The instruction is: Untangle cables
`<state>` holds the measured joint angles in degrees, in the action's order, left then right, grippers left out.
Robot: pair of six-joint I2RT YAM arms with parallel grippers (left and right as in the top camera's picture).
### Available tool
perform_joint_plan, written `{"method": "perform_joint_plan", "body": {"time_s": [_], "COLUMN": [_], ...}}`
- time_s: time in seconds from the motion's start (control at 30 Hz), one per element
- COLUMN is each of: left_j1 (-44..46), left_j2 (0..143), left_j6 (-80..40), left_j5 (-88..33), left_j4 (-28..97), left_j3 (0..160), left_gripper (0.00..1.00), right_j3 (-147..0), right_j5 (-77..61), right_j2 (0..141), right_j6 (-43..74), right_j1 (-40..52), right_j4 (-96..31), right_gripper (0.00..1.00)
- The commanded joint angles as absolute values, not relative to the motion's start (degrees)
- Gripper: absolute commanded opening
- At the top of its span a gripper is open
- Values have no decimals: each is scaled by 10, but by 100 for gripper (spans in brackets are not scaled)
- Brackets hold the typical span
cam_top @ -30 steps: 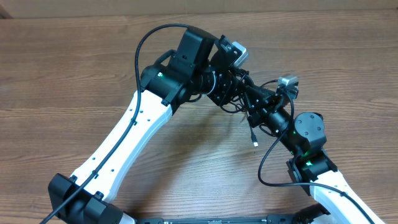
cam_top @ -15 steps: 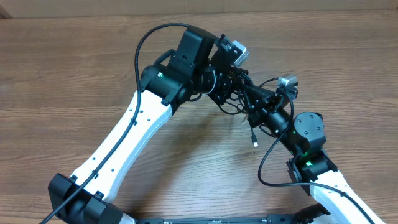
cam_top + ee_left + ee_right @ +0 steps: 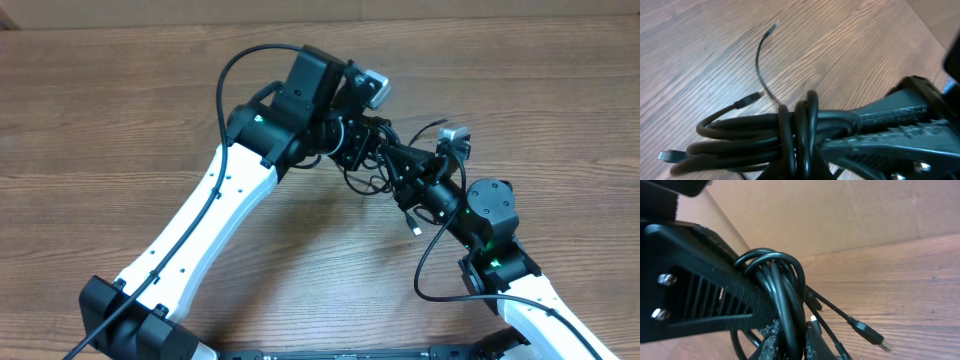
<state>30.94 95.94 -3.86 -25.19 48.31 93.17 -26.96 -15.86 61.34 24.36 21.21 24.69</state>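
Note:
The cables (image 3: pixel 372 172) are a bunch of thin black cords held above the table between both grippers. My left gripper (image 3: pixel 362 152) is shut on them; in its wrist view the coiled strands (image 3: pixel 755 136) run left, and two loops (image 3: pixel 801 125) pass between its jaws. From the other side, my right gripper (image 3: pixel 398 172) is shut on the same bunch, and one looped cord (image 3: pixel 787 287) is pinched between its fingers (image 3: pixel 771 336). A plug end (image 3: pixel 415 228) dangles below. Another plug (image 3: pixel 869 333) hangs low on the right. A loose thin cord (image 3: pixel 760 60) sticks out in the air above the wood.
The wooden table (image 3: pixel 120 110) extends around both arms. A cardboard wall (image 3: pixel 840 215) stands at the table's far edge. The left arm's thick black wire (image 3: pixel 225 90) arcs over its white link (image 3: pixel 215 210). The right arm's wire (image 3: pixel 425 270) loops near its base.
The left gripper has closed on the cable bunch. Both grippers and the bunch have barely moved, and the dangling plug stayed about where it was.

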Motion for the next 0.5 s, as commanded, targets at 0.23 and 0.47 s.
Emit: {"method": "perform_joint_plan", "body": {"time_s": [0.23, 0.47], "left_j1": [257, 263], "left_j2": [962, 962], "left_j6": [8, 18], "left_j5": [-204, -206], "left_j4": [548, 583], "left_j3": [943, 943], "left_gripper": [4, 4], "right_j3": [-274, -274], "right_j5": [-153, -168], "right_j2": [606, 606], "right_j6": [240, 240], "right_j1": [209, 209], "right_j4": [219, 220], "right_gripper": [34, 69]}}
